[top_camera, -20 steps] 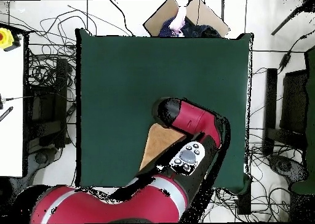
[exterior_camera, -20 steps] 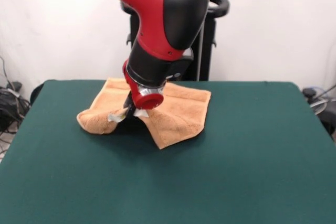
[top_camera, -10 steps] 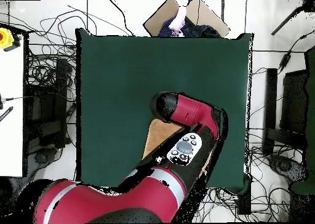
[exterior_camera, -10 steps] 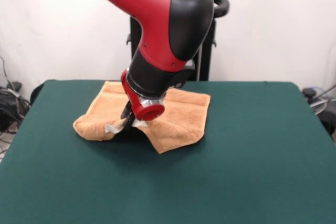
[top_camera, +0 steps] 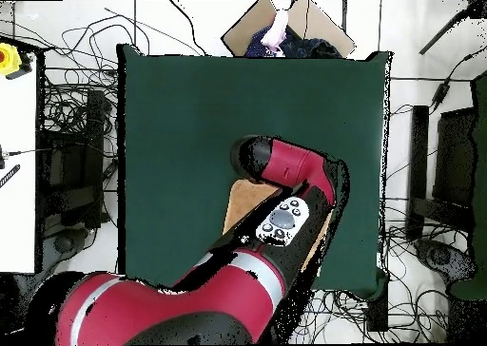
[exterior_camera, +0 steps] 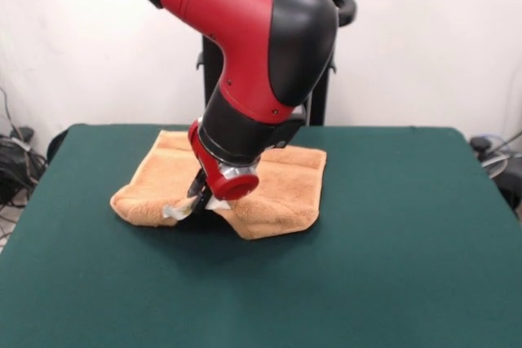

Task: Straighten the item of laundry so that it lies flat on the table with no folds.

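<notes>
The orange-tan towel (exterior_camera: 277,181) lies bunched on the far middle of the dark green table (exterior_camera: 391,242), with a rounded fold at its left and a folded flap at its front. My gripper (exterior_camera: 194,206) hangs low over the towel's front edge, shut on a pinch of the cloth between its black fingertips (exterior_camera: 174,212), close to the table. In the overhead view the red arm (top_camera: 285,171) covers the gripper and most of the towel; only a tan strip (top_camera: 240,209) shows on the table (top_camera: 190,114).
The black pedestal (exterior_camera: 326,55) stands behind the table's far edge. Cables (exterior_camera: 12,160) lie beside the table's left side. In the overhead view a cardboard box (top_camera: 285,24) sits beyond the table's top edge and cables (top_camera: 76,171) surround the table.
My gripper has come down and moved toward the picture's front with the towel's edge. The raised tent of cloth has sunk and the left fold has spread further left.
</notes>
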You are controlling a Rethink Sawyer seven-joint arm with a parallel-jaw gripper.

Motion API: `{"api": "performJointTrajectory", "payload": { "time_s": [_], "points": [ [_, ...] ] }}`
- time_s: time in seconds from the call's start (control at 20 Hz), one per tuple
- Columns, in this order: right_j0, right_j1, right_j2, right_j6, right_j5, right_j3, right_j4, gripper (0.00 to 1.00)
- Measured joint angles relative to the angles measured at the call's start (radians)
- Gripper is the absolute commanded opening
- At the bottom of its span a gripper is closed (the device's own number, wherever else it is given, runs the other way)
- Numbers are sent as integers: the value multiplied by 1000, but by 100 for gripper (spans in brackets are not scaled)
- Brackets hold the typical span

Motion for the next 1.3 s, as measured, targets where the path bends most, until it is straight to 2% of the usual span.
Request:
{"api": "performJointTrajectory", "payload": {
  "time_s": [1.3],
  "points": [
    [15, -17, 0, 0, 0, -30, 0, 0]
  ]
}}
